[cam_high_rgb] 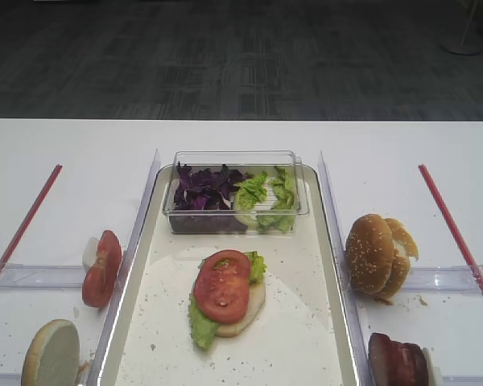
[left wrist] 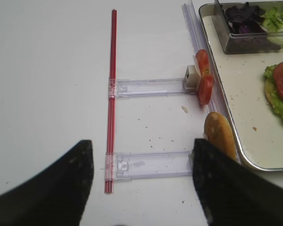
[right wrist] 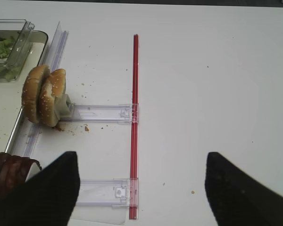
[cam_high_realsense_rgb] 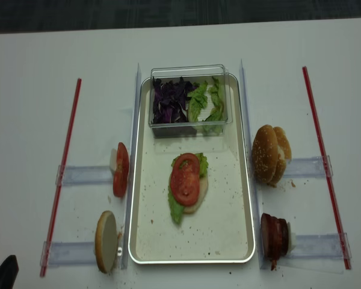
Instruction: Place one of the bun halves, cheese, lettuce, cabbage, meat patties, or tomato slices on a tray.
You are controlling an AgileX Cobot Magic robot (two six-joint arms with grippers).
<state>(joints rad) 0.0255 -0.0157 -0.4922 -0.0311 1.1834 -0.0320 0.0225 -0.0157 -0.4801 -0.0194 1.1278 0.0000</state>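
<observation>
On your tray (cam_high_rgb: 326,241), a tomato slice (cam_high_rgb: 222,285) lies flat on lettuce (cam_high_rgb: 201,322) over a pale bun half (cam_high_rgb: 253,305), near the middle. Left of the tray, more tomato slices (left wrist: 203,77) and a bun half (left wrist: 219,136) stand on edge. Your left gripper (left wrist: 141,174) hangs spread wide, grasping nothing, above the table. Your right gripper (right wrist: 141,186) is likewise parted and empty, beside the meat patties (right wrist: 9,172).

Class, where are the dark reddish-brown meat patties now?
In the overhead view, the dark reddish-brown meat patties stand on edge right of the silvery metal tray, below the sesame-seeded bun halves.
</observation>
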